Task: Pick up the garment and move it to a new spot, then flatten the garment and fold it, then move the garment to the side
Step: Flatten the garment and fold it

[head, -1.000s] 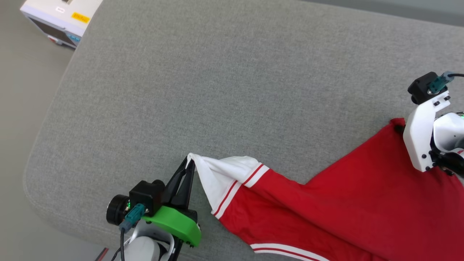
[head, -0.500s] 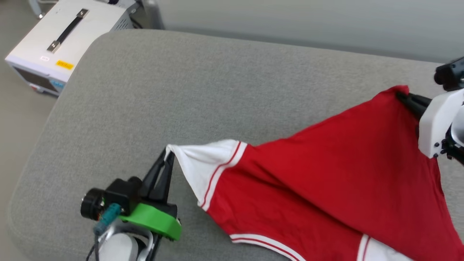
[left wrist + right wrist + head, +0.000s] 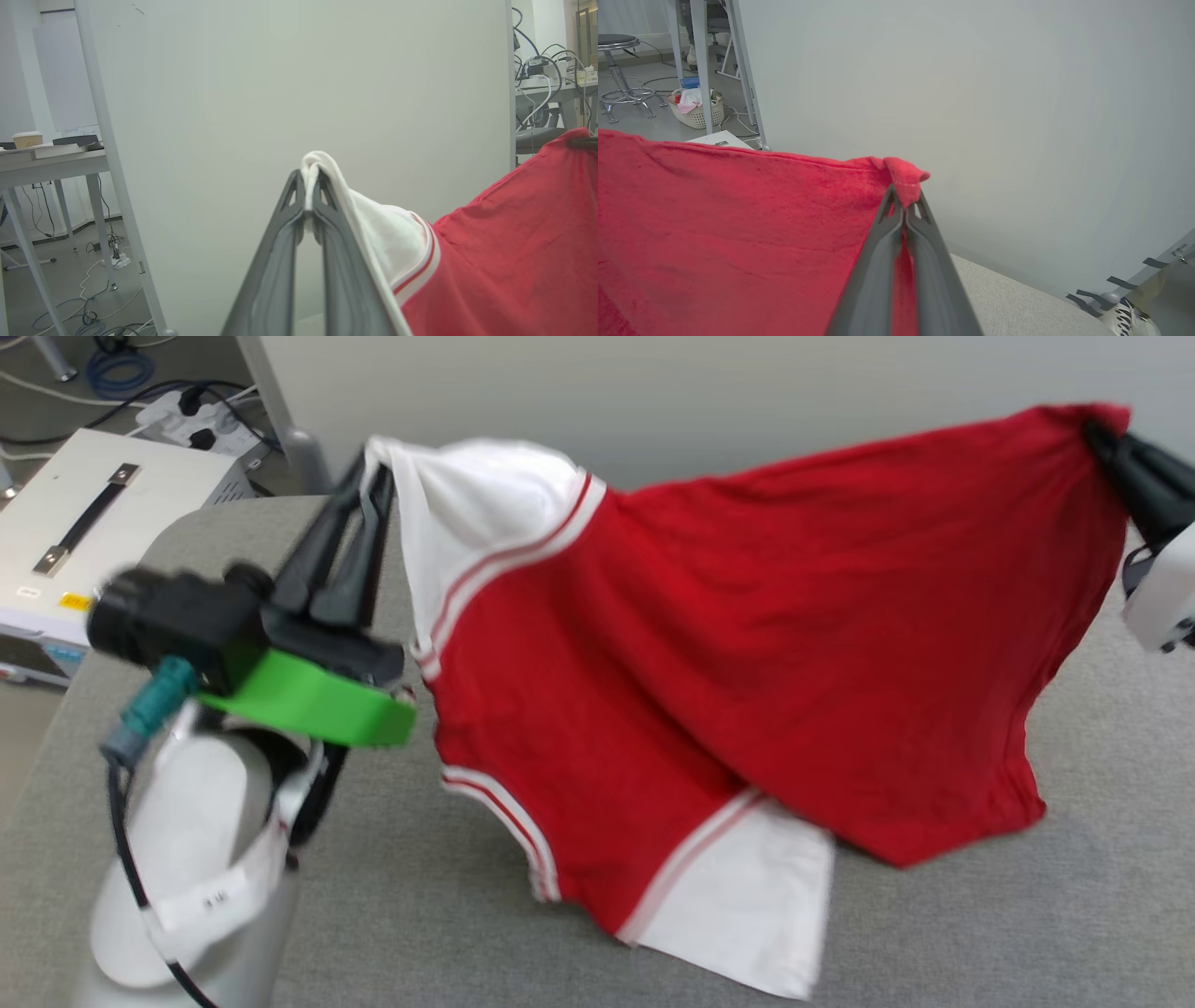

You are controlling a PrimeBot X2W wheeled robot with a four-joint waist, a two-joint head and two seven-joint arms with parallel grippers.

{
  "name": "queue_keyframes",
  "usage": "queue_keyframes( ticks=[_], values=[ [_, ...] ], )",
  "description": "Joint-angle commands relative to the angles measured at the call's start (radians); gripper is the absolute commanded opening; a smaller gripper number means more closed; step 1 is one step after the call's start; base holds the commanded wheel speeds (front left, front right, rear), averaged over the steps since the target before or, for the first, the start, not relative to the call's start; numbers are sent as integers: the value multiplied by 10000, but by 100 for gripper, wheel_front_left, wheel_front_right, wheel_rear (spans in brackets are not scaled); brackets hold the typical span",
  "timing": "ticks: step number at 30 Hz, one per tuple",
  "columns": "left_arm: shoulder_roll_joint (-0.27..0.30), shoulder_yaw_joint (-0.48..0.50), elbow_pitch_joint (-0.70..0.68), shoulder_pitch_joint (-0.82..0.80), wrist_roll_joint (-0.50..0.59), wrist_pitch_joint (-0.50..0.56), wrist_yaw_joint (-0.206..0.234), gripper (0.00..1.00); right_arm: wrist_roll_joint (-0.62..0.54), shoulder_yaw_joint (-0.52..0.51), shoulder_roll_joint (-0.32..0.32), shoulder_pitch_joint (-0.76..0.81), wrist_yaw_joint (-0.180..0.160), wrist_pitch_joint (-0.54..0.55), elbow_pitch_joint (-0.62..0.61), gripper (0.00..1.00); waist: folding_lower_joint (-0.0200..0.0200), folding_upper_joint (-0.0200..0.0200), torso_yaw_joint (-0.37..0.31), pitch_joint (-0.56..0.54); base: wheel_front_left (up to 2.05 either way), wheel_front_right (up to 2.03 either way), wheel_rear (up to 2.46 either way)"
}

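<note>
The garment (image 3: 747, 644) is a red jersey with white sleeves and red-white striped trim, hanging stretched in the air between my two grippers, its lower white sleeve (image 3: 747, 915) trailing on the grey cushion (image 3: 1027, 933). My left gripper (image 3: 373, 467) is shut on the tip of the upper white sleeve; in the left wrist view the white cloth (image 3: 310, 168) is pinched between its fingertips. My right gripper (image 3: 1097, 434) is shut on a red corner at the upper right, seen as a red fold (image 3: 906, 179) over its tips. The lettering is hidden.
A white equipment box (image 3: 84, 523) with a black handle stands off the cushion's left end. Behind the cushion rises a pale partition wall (image 3: 653, 392). Cables and a power strip (image 3: 187, 406) lie on the floor at the top left. A shoe (image 3: 1125, 317) shows beyond the cushion.
Both grippers have lifted the garment off the cushion, so it now hangs spread between them. The head view has tilted up, bringing the wall into sight.
</note>
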Motion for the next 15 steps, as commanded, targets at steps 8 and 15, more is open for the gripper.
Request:
queue_keyframes(
  ticks=[8, 15],
  values=[
    [730, -236, -199, -2972, -751, 638, -56, 0, -687, -1598, 499, -1214, -6, 401, -695, 0, 0, 0, -346, 768, 0, 0, 0],
    [1304, -798, 123, -6029, -1302, 1108, -58, 0, -1170, -2364, 662, -3135, -6, 1129, -994, 0, 0, 0, -369, 2347, 0, 0, 0]
  ],
)
